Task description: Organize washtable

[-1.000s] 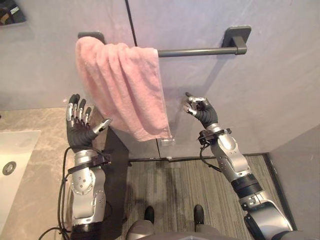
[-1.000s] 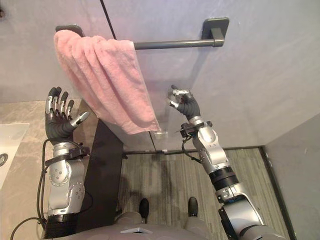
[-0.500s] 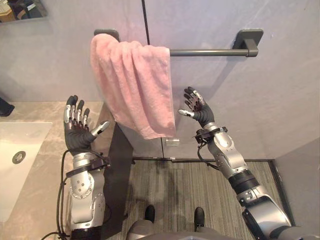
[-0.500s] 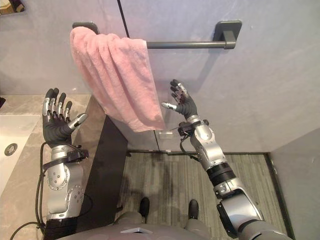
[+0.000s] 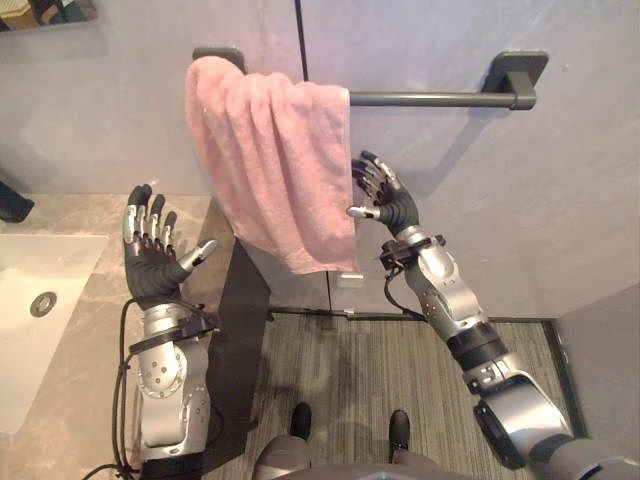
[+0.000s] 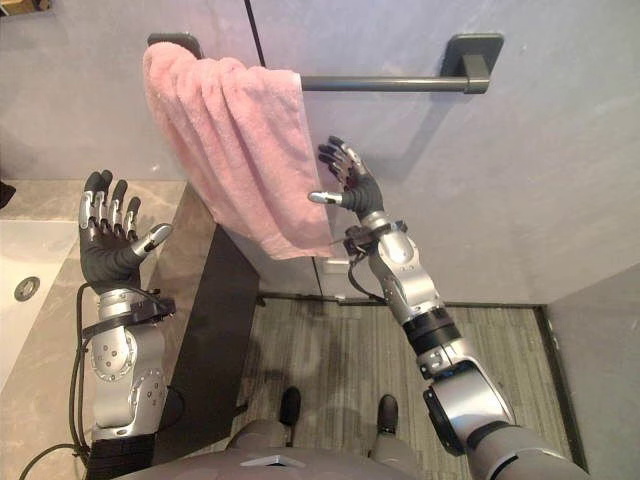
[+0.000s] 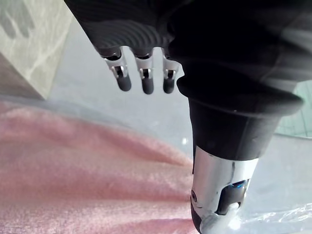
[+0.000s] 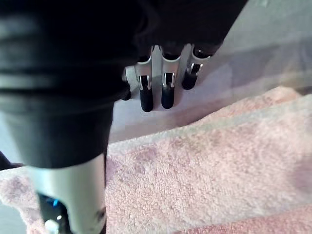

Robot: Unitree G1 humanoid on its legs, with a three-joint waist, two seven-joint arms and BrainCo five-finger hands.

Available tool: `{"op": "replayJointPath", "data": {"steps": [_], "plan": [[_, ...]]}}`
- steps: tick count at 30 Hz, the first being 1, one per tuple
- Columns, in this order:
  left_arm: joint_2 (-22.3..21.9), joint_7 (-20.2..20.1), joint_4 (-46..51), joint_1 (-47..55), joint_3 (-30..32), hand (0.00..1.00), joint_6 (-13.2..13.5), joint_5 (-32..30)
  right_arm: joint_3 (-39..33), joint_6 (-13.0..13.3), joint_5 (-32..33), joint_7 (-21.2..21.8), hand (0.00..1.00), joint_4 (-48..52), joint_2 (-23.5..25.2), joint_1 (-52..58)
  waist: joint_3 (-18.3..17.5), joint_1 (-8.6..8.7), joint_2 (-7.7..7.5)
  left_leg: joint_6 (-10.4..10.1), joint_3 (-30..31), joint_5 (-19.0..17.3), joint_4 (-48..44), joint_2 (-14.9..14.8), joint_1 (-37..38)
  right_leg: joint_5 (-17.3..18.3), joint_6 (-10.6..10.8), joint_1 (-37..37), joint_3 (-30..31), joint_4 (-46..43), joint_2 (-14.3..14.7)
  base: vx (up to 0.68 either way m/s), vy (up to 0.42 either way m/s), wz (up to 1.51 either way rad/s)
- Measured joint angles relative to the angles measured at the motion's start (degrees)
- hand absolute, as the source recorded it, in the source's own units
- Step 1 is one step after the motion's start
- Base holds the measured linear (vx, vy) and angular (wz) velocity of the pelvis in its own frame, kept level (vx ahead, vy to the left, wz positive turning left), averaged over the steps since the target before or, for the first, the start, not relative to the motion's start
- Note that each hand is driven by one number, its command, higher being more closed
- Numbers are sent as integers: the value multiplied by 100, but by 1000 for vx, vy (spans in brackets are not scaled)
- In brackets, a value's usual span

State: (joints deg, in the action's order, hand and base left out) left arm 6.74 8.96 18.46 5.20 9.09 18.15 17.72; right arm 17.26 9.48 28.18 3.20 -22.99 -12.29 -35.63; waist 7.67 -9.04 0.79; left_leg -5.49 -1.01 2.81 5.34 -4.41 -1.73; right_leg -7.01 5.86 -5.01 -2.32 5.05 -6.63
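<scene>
One pink terry towel (image 5: 275, 160) is seen draped in folds over the left end of one dark grey wall rail (image 5: 430, 98), which is fixed to the grey wall by two square brackets (image 5: 520, 72). The rest of the rail is left bare. The right hand (image 5: 385, 200) is raised just beside the towel's right edge, its fingers straight and spread, nothing grasped; whether the thumb touches the cloth cannot be told. The left hand (image 5: 150, 262) is held upright to the left of the towel and apart from it, released, with fingers extended and palm empty. Beneath it one beige marbled countertop (image 5: 90, 215) is seen, with one white basin (image 5: 30, 330) set into it.
</scene>
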Motion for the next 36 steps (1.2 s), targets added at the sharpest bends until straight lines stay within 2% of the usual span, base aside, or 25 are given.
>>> {"op": "replayJointPath", "data": {"steps": [3, 7, 8, 11, 19, 26, 36], "plan": [[0, 6, 78, 0, 0, 0, 6, 2, 49, -2, -1, -71, 0, -16, 31, -66, 1, -81, 0, 3, 10, 2, 2, 1, -17, 0, 0, -4, -16, 0, -6, -1, 1, 2], [0, 9, 96, 0, 9, 0, 6, 14, 48, -2, -2, -99, 0, -22, 96, -177, 6, -89, -6, -5, 109, 53, 14, 5, -142, 2, -1, -61, -122, -4, -17, -14, -2, 14], [0, 9, 97, 0, 11, 0, 6, 52, 48, -2, -2, -99, 100, -30, 109, -195, 7, -89, -6, -4, 126, 62, 16, 4, -158, 2, -1, -74, -137, -9, -16, -18, -7, 10], [-16, 16, 133, 21, 37, 0, 6, 116, 46, -6, -4, -108, 100, -302, 177, -353, 16, -96, -13, -5, 132, 70, 17, 3, -169, 1, -2, -85, -144, -16, -16, -5, -2, 1], [-26, 17, 215, 47, 49, 0, 25, 116, 20, -6, -11, -200, 100, -422, 229, -401, 177, -102, -151, -6, 127, 70, 8, 5, -179, 3, -3, -97, -145, -20, -19, 0, 0, 0], [-219, 58, 233, 46, 51, 0, 25, 115, -19, -6, -14, -228, 100, -470, 229, -502, 321, -100, -141, -6, 117, 71, 3, 5, -174, 3, -3, -101, -140, -28, -19, 0, 0, 0], [-229, 63, 424, 123, 48, 0, 28, 115, -183, -6, -53, -337, 100, -525, 281, -502, 441, -91, -104, -6, 27, 70, 3, 4, -113, 3, -3, -103, -61, -59, -17, -7, 2, -4]]}}
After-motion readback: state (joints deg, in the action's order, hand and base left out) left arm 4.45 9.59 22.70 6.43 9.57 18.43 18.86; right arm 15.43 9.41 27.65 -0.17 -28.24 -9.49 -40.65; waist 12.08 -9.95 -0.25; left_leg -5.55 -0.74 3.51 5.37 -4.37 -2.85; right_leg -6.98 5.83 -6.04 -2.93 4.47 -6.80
